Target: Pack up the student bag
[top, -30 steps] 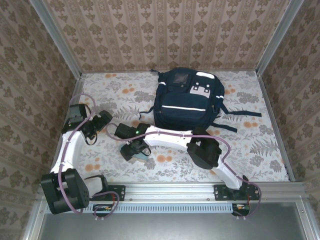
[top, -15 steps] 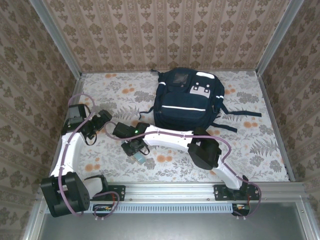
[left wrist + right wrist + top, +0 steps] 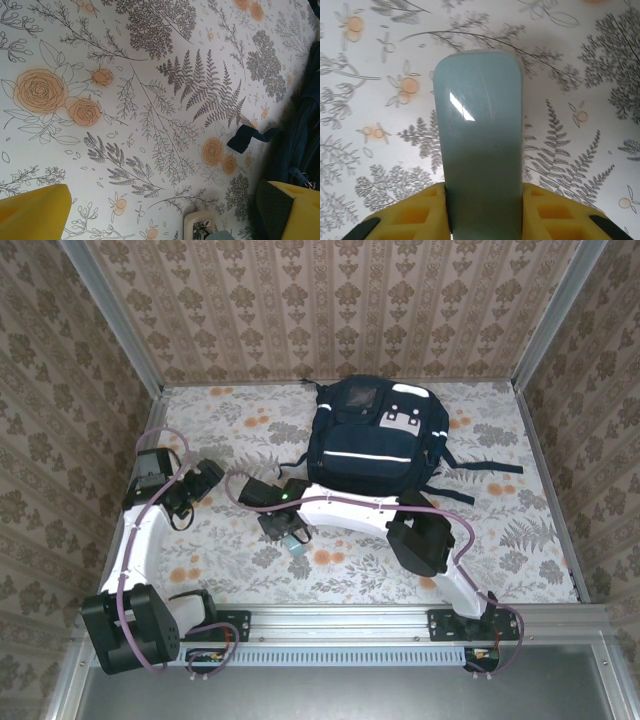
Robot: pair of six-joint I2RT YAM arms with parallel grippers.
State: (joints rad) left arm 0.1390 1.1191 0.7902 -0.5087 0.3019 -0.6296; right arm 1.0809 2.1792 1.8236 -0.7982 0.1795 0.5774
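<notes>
The student bag point(image 3: 372, 440), a big navy backpack with white stripes, lies flat at the back middle of the table; its edge point(image 3: 301, 135) and a dark strap end point(image 3: 244, 140) appear in the left wrist view. My right gripper point(image 3: 289, 532) point(image 3: 484, 212) is shut on a pale grey-blue rounded flat case point(image 3: 479, 135) point(image 3: 298, 545), held just above the floral tabletop, in front of the bag's left corner. My left gripper point(image 3: 197, 484) point(image 3: 162, 215) stands open and holds nothing, left of the right one; its yellow fingers point(image 3: 31, 213) frame bare table.
The floral tablecloth point(image 3: 500, 530) covers the table. Patterned walls point(image 3: 60, 440) close in the left, back and right sides. Bag straps point(image 3: 480, 468) trail to the right of the bag. The case's cream underside point(image 3: 199, 224) peeks in at the bottom of the left wrist view.
The right gripper has closed on the grey-blue case and carried it a little to the right and back, toward the bag. The left arm has barely moved.
</notes>
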